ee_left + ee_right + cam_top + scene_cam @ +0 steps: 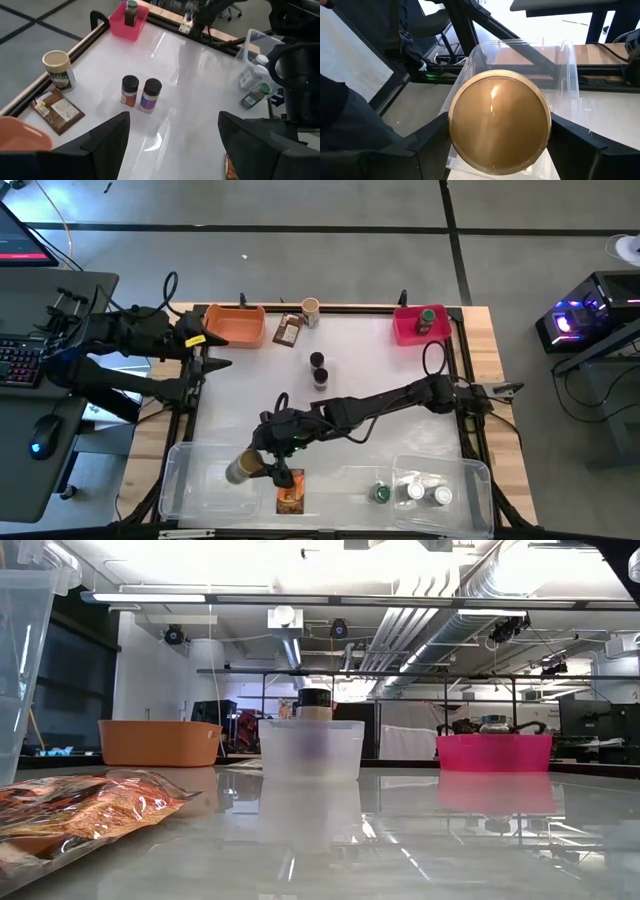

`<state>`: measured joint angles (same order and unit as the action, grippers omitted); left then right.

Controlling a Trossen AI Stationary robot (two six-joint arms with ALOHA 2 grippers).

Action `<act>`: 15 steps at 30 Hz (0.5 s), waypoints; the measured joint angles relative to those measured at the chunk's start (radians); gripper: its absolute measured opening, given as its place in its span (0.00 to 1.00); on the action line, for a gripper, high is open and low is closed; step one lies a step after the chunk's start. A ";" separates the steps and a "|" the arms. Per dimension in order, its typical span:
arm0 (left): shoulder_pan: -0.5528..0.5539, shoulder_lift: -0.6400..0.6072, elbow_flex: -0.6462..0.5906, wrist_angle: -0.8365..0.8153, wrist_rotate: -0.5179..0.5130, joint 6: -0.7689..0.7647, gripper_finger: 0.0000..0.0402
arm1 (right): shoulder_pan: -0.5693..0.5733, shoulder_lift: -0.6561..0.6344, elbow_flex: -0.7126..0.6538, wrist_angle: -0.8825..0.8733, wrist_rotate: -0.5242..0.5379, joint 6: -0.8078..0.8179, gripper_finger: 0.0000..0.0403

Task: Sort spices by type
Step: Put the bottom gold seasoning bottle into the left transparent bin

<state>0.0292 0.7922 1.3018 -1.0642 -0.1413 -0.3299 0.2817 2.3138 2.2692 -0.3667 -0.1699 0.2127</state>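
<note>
Along the near edge of the table [340,420] lie two clear plastic tubs: the left tub [190,480] and the right tub [470,480]. Three jars lie in or at the right tub – one green-capped jar [381,494] and two white-capped jars [427,494]. Between the tubs lies one orange packet [290,496], flat on the table.

The right gripper [262,465] reaches across to the left tub, its jaws spread wide around a tan-capped jar [241,469] and gripping it by the sides; the jar is tipped on its side over the tub's right part, its round gold cap [500,122] facing the wrist camera.

In the middle of the table stand two dark-capped jars [318,370], upright and just beside each other – one with an orange label [129,91], one with a purple label [150,95].

At the far edge, from left to right: one orange bin [236,326], one brown packet [288,331] lying flat, one jar with a tan cap [311,310] upright just beside the packet, and one pink bin [420,326] holding one green-capped jar [427,318].

The left gripper [210,350] waits at the far left, beside the orange bin, jaws wide apart with nothing between them.
</note>
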 joint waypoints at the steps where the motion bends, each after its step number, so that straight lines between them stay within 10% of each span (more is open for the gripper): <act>1: 0.000 0.001 0.000 0.000 0.000 -0.004 0.72 | 0.000 0.005 0.000 0.000 0.000 0.000 0.68; 15: 0.000 0.007 0.000 -0.017 0.052 -0.046 0.72 | 0.000 0.011 0.000 0.011 0.029 -0.004 0.68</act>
<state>0.0288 0.7989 1.3014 -1.0808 -0.0892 -0.3758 0.2813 2.3249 2.2688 -0.3561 -0.1406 0.2090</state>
